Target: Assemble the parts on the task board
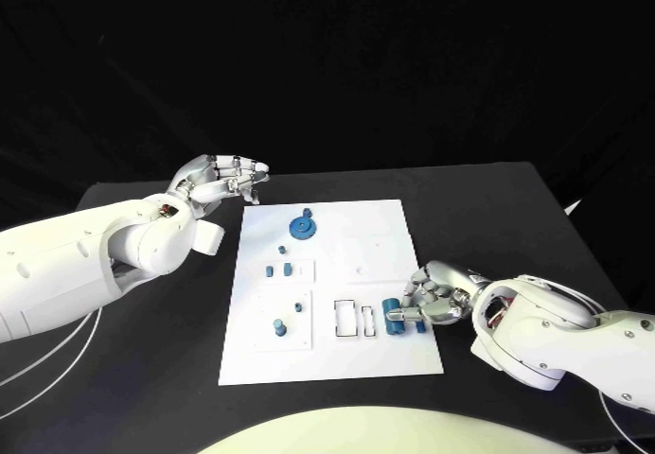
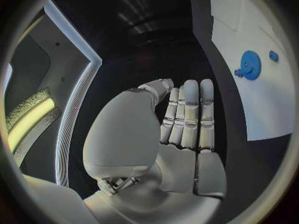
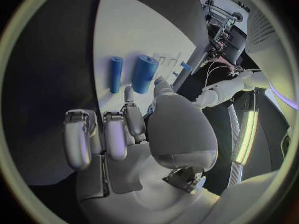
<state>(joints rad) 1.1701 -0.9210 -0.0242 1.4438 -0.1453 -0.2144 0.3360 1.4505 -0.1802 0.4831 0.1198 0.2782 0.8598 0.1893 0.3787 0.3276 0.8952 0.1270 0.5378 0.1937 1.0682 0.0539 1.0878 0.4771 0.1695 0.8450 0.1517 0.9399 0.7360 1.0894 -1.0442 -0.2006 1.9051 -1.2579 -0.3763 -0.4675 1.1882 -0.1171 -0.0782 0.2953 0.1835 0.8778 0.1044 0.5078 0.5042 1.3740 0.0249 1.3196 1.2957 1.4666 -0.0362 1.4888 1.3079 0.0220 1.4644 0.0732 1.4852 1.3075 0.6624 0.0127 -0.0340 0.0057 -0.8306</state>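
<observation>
The white task board lies in the middle of the black table. On it are a blue gear, several small blue pegs and two blue cylinders near its right edge. In the right wrist view a thin cylinder and a thick one lie side by side. My right hand rests at the board's right edge with curled fingers, thumb and one finger reaching to the thick cylinder. Whether it grips anything is unclear. My left hand hovers off the board's far left corner, holding nothing.
Two outlined rectangular slots sit just left of the cylinders. Square insets with pegs occupy the board's left half. A small blue part lies beside the gear. Black table surrounds the board.
</observation>
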